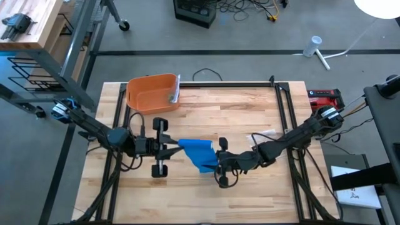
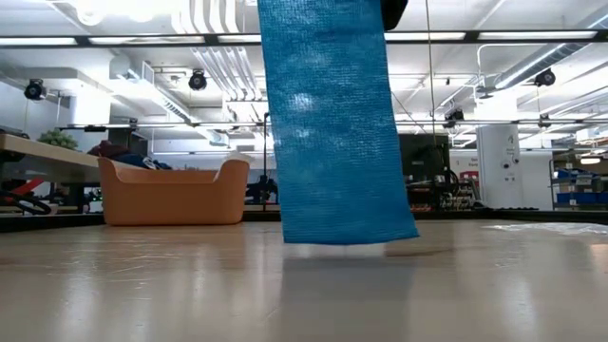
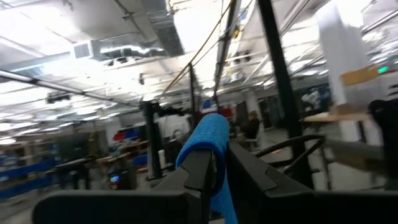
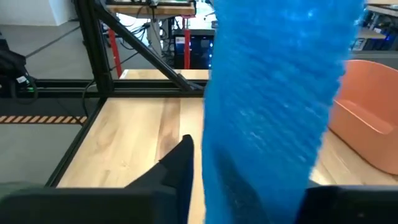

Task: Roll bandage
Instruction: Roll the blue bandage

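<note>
Jaws of my left gripper [image 1: 170, 149] pinch one end of the blue bandage [image 1: 200, 154] hanging above the bench [image 1: 250, 106], my right gripper [image 1: 220, 164] straddles the other end, grip unclear, so next comes clamping, then rolling.

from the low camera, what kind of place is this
Probably a robotics lab or workshop: a wooden table in a black metal frame, exposed ceiling ducts, strip lights, and equipment racks behind it.

Blue bandage [image 2: 332, 133] hanging above table [image 2: 142, 285], orange bin [image 2: 171, 195] behind
</note>
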